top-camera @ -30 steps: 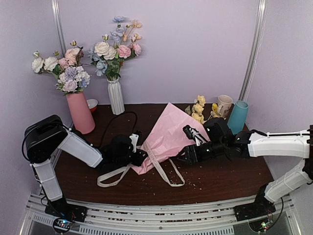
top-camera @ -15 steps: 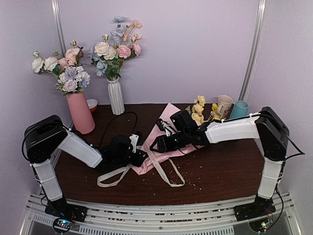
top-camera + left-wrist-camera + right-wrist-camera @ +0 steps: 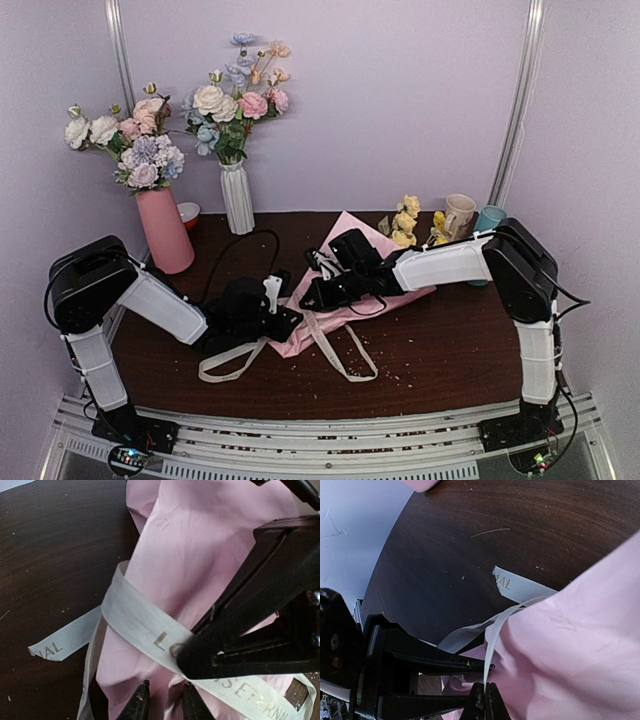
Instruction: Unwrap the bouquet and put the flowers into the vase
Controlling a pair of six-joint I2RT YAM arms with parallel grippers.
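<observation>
The bouquet (image 3: 345, 228) lies on its side across the middle of the overhead view. Its narrow end points to the lower left and its wide mouth to the upper right. The left gripper (image 3: 162, 703) pinches the pink paper at that narrow end, probably to anchor the bundle so it does not slide when the binding is pulled. The right gripper (image 3: 485, 700) reaches in from the right and is clamped on the cream ribbon (image 3: 145, 625) where it bands the cone, a hold that suits tugging the band loose. The ribbon's loose tails trail toward the lower centre of the table (image 3: 450, 340).

Of the flowers, only the yellow blooms (image 3: 405, 222) show, poking out at the upper right. The stems stay inside the paper, and no blue cluster or pale heads can be made out. No view shows the ribbon's knot. The teal vase (image 3: 491, 215) stands at the far right beside a cream mug (image 3: 460, 214), and the right arm's elbow covers most of it. How much paper sits between the left fingertips is cut off at the bottom edge of the left wrist view.
</observation>
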